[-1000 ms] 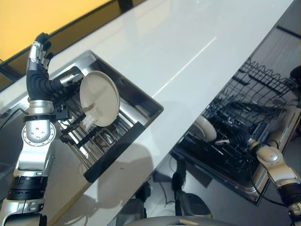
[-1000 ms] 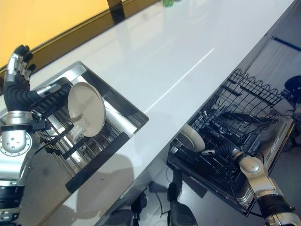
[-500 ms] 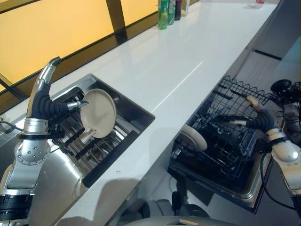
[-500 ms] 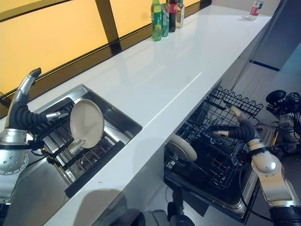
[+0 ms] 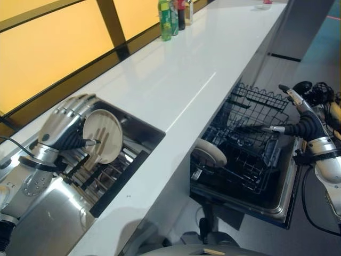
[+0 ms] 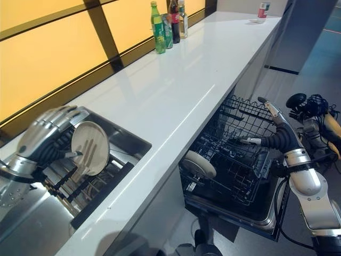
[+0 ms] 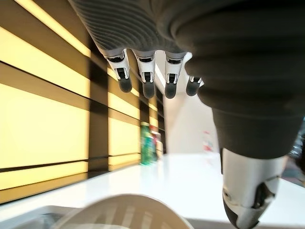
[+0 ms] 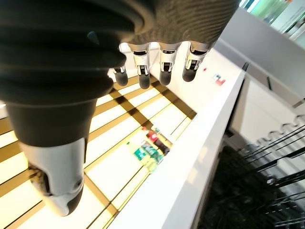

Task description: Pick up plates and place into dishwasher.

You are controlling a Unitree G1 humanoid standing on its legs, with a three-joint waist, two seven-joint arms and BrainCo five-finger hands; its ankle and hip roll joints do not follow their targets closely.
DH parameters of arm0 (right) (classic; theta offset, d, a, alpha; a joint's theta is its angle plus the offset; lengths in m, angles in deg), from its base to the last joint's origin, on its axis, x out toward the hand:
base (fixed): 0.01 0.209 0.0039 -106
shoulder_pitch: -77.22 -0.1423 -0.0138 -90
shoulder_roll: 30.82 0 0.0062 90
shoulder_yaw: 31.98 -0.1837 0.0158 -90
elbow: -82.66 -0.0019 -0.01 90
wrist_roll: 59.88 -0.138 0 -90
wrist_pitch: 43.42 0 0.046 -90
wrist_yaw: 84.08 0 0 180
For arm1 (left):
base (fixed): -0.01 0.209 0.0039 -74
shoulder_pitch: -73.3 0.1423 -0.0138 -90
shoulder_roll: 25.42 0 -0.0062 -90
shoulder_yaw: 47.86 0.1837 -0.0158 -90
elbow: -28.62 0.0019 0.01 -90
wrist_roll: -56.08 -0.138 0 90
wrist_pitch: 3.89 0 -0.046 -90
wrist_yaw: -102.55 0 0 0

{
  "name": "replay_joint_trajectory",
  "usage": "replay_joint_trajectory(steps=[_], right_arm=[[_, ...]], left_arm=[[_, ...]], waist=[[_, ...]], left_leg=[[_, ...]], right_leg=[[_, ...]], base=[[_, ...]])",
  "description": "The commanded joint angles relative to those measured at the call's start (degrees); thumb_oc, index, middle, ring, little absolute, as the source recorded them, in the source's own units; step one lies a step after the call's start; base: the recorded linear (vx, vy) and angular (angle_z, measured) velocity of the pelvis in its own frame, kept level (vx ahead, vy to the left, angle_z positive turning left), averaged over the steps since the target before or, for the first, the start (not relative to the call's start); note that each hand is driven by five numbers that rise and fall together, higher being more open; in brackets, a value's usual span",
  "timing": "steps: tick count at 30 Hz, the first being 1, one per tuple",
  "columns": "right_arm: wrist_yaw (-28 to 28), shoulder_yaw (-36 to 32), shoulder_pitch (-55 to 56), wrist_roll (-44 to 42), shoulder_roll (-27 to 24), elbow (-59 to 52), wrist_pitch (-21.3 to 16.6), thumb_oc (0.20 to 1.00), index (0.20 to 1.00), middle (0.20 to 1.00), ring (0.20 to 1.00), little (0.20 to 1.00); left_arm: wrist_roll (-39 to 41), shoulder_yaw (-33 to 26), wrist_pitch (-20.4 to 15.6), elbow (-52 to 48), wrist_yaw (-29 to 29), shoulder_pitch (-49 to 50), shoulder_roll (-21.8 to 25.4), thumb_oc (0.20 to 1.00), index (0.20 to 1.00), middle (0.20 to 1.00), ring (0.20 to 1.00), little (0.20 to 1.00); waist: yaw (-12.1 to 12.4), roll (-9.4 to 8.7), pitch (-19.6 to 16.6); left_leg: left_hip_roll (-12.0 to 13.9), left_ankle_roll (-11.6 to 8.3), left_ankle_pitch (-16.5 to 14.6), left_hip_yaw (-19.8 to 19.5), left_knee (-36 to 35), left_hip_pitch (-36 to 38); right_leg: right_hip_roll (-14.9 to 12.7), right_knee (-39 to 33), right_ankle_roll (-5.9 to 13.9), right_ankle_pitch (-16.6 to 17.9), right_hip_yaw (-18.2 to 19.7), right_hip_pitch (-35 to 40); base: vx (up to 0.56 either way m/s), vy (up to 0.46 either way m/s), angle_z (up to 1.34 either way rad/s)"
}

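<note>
Since a moment ago the left hand has come down from above the sink's back corner to sit right against the cream plate in the sink, while the right hand has lifted clear of the dishwasher rack and now hangs beside its outer edge; the head camera has swung too, so more of the far tabletop shows. The plate stands on edge in the dark dish rack inside the sink, tilted a little. The left hand's fingers are straight and spread behind the plate's upper rim, thumb apart from them, nothing gripped; the plate's rim shows just past them in the left wrist view. The right hand is also relaxed, fingers extended in a row with the thumb wide of them, holding nothing. A second cream plate already stands upright in the pulled-out dishwasher rack, at the corner nearest the tabletop. Several bottles stand together at the far back of the tabletop by the yellow wall, one of them green, and a small can sits near the far end.
</note>
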Motion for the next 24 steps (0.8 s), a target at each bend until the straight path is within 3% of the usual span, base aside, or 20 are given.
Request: replay_joint_trajectory(steps=[1,9,12,24], right_arm=[[0.1,-1.5,1.0,-2.9,-4.8,-2.7,-1.8,1.000,1.000,1.000,1.000,1.000],[2.1,-0.2,-0.1,-4.0,-6.8,-1.3,-3.0,1.000,1.000,1.000,1.000,1.000],[1.6,-0.1,-0.4,-4.2,-7.2,-1.5,-3.3,1.000,1.000,1.000,1.000,1.000],[1.4,-0.1,1.2,-5.8,-9.2,-0.8,-4.5,1.000,1.000,1.000,1.000,1.000]], left_arm=[[1.5,-0.5,0.8,1.1,2.4,0.6,4.7,1.000,1.000,1.000,1.000,1.000],[1.0,2.8,4.6,3.8,6.9,-1.7,4.8,1.000,1.000,1.000,1.000,1.000],[-2.6,3.8,5.4,4.1,8.4,-2.4,4.4,1.000,1.000,1.000,1.000,1.000],[-9.8,5.6,7.5,5.4,10.1,-0.8,8.1,1.000,1.000,1.000,1.000,1.000]], waist=[[-1.0,-2.27,-4.1],[-2.0,-2.19,-0.9],[-2.1,-2.26,0.2],[-1.7,-2.76,1.0]], left_leg=[[-2.9,-0.41,0.9,-0.7,1.8,-4.5],[-4.4,1.05,0.0,0.2,2.0,-5.3],[-4.9,1.37,-0.3,0.3,3.1,-6.4],[-5.5,1.60,-1.0,-0.2,5.9,-7.7]], right_leg=[[-4.1,4.5,5.67,-9.4,-0.6,4.7],[-5.3,5.8,7.58,-8.6,1.3,1.8],[-5.6,6.2,8.09,-8.2,2.0,0.6],[-6.4,7.4,9.11,-7.8,1.7,-0.1]], base=[[0.14,0.155,-0.11],[0.08,0.104,-0.09],[0.03,0.057,-0.19],[0.06,0.030,-0.02]])
